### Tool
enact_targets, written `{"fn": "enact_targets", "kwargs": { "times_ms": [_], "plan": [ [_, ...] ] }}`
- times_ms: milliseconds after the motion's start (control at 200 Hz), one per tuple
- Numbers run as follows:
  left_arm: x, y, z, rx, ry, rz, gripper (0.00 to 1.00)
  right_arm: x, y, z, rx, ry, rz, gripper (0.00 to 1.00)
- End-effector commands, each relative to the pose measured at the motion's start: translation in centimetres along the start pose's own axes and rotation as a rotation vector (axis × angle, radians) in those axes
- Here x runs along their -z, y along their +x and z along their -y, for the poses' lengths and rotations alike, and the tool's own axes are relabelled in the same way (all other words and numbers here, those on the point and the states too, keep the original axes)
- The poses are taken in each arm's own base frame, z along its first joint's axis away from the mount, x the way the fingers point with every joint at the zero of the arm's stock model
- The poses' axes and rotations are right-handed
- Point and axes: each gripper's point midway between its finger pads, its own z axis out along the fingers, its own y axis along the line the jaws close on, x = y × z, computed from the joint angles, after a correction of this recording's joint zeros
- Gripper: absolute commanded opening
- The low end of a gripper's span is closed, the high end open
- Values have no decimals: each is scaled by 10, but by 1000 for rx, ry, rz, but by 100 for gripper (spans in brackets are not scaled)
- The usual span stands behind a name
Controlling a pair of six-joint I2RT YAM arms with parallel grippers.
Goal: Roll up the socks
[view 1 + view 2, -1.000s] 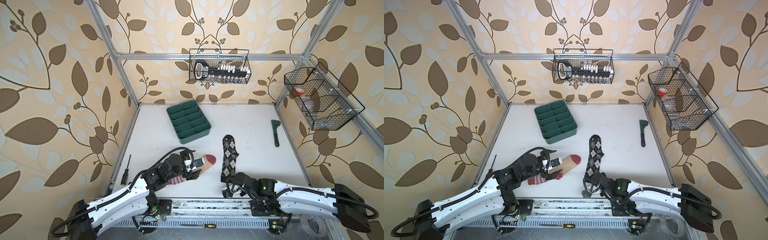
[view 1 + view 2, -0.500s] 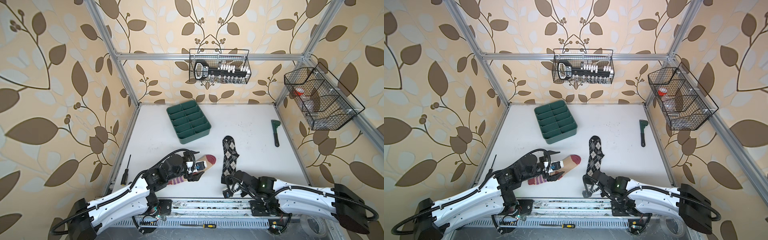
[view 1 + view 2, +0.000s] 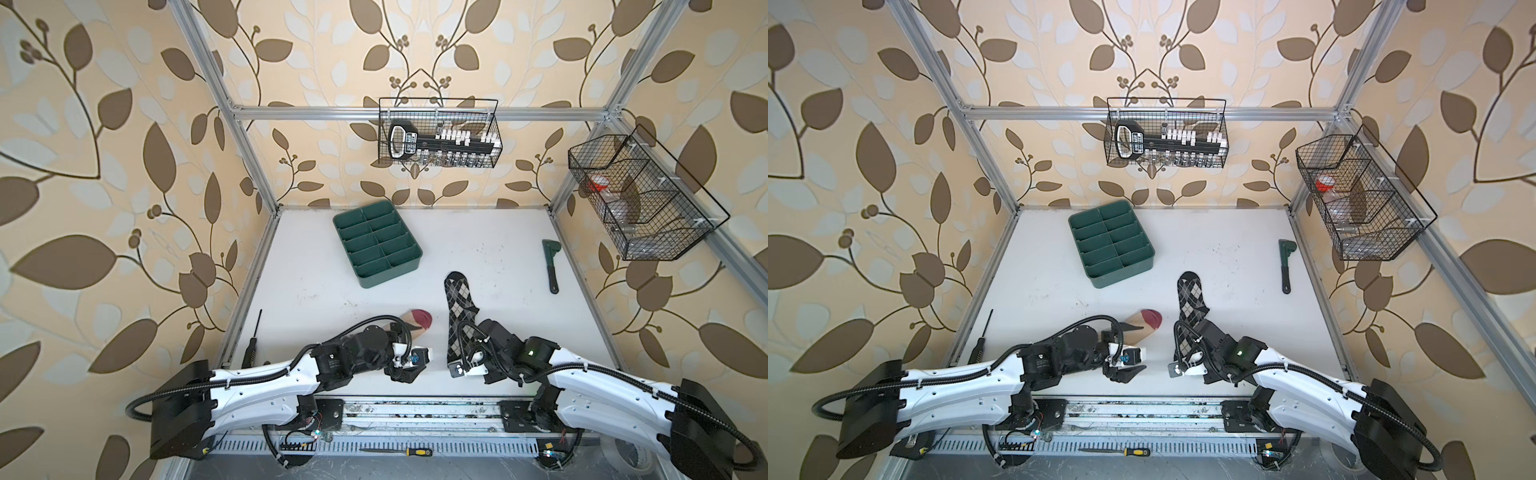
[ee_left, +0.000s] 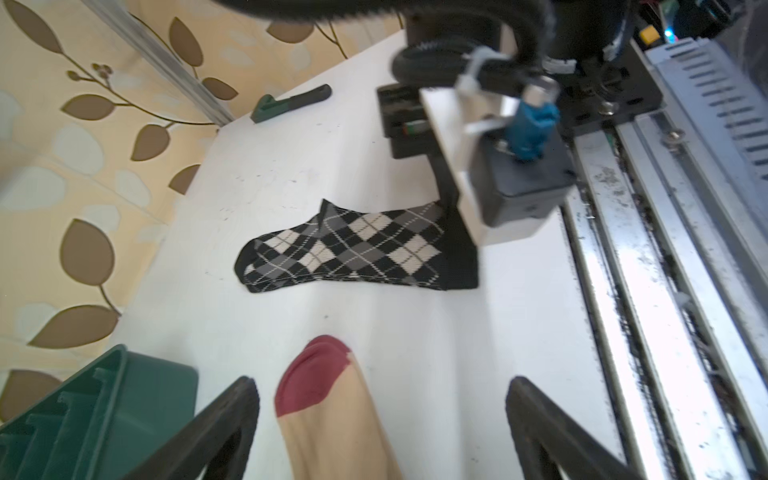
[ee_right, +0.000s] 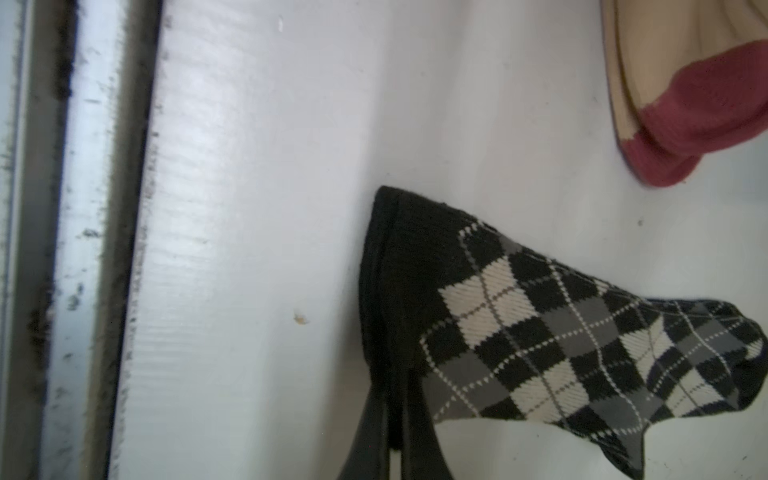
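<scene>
The black argyle sock lies lengthwise at centre front, toe toward the back. My right gripper is shut on its black cuff, which is lifted slightly off the table. The beige sock lies left of it. Only its maroon toe and some beige show; the rest is under my left arm. My left gripper hovers open over it, fingers straddling the beige part without touching.
A green compartment tray stands at back centre. A green-handled tool lies at the right and a black screwdriver by the left wall. Wire baskets hang on the back and right walls. The metal rail runs along the front.
My right gripper has closed on the black sock's cuff. My left gripper has shifted toward the front edge and slightly right, still open over the beige sock.
</scene>
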Motion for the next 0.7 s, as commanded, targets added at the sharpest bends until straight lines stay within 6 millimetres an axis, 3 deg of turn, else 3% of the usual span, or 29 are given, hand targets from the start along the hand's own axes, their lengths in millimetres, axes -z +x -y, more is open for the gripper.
{"fn": "enact_targets", "kwargs": {
  "times_ms": [0, 145, 310, 355, 565, 695],
  "plan": [
    [-10, -16, 6, 20, -37, 57, 92, -2, -2, -9, -23, -35, 49, 0],
    [-30, -17, 25, -54, -18, 43, 92, -4, 5, -20, -17, -82, 25, 0],
    [-57, -19, 23, -143, -95, 41, 87, -1, 6, -25, -48, -102, 33, 0],
    [-66, -11, 25, -169, -105, 18, 86, 0, 6, -26, -61, -112, 39, 0],
    [-81, -5, 22, -249, -153, -1, 81, 1, 10, -38, -78, -175, 20, 0],
    [-87, -12, 24, -261, -164, 25, 78, -2, 5, -38, -120, -213, 35, 0]
  ]
}}
